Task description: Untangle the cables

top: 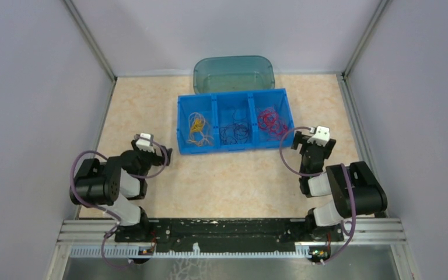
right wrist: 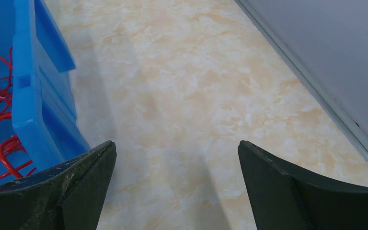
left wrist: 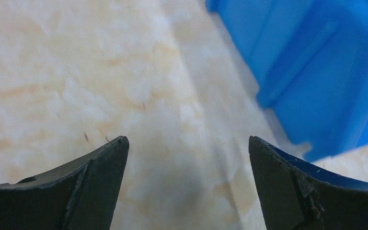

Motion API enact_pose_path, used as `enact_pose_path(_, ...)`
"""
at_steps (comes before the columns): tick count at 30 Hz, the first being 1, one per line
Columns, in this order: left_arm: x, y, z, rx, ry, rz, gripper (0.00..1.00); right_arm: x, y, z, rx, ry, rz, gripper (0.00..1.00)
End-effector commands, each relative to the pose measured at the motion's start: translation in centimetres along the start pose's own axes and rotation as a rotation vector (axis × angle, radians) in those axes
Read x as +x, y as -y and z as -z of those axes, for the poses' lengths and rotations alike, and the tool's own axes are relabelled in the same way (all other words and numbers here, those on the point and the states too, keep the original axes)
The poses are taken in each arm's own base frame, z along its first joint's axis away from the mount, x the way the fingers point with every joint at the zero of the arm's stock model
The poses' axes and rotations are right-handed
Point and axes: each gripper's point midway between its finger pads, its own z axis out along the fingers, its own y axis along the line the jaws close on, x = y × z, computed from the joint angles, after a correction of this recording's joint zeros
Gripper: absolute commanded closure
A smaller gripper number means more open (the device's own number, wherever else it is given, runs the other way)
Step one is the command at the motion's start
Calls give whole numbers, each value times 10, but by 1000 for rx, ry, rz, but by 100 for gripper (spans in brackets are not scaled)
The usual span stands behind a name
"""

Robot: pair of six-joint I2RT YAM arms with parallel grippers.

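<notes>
Blue bin (top: 231, 150) holds yellow cables (top: 197, 128), blackish cables (top: 235, 132), red cables (top: 271, 121), seemingly apart.

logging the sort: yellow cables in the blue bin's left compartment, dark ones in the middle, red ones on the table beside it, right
Almost: the top view shows the red cables in the right compartment of the blue bin, not on the table; yellow cables and dark cables are as said.
</notes>
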Motion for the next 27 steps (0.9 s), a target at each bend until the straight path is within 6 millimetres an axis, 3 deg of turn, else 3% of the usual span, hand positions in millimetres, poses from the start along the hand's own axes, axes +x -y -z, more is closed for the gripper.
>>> enact_pose_path(1, -46, -4, -8, -12, 167, -52, 0, -24, -1, -10, -12, 74, -53, 1)
enact_pose_path(4, -37, -16, -31, -88, 68, -50, 0, -23, 0, -11, -13, 69, -60, 1)
enact_pose_path(27, -39, -12, -31, -98, 79, -69, 0, -24, 0, -10, -14, 74, -60, 1)
